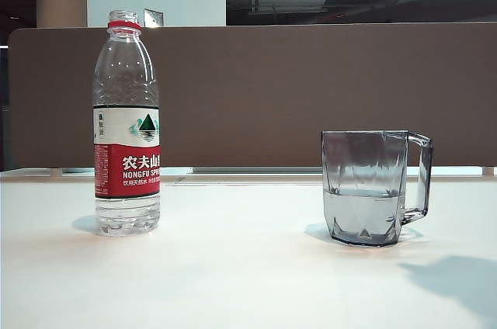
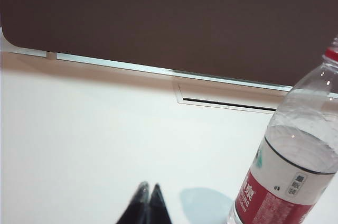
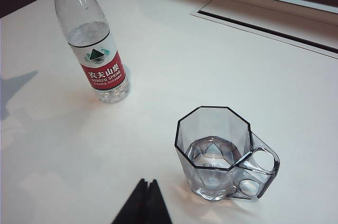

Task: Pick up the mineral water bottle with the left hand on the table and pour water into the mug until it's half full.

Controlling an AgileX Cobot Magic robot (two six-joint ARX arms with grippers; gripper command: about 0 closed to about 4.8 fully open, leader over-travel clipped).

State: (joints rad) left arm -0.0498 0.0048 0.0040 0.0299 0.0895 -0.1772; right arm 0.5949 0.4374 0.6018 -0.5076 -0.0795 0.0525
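The mineral water bottle [image 1: 126, 127] stands upright and uncapped on the left of the white table [image 1: 233, 267], also seen as the bottle [image 2: 296, 160] and the bottle [image 3: 95, 44]. The smoky faceted mug [image 1: 373, 188] stands to the right, handle to the right, with water [image 1: 362, 209] up to about half its height; the mug [image 3: 219, 152] shows the water from above. My left gripper [image 2: 148, 187] is shut and empty, well above the table, short of the bottle and to its left. Well back from the mug and above it, my right gripper [image 3: 147, 183] is shut and empty. Neither gripper shows in the exterior view.
A brown partition [image 1: 295, 88] runs along the table's far edge. A cable slot [image 2: 227, 100] is set into the tabletop near that edge, also seen as the slot [image 3: 264, 23]. An arm's shadow [image 1: 458, 278] lies on the table at the front right.
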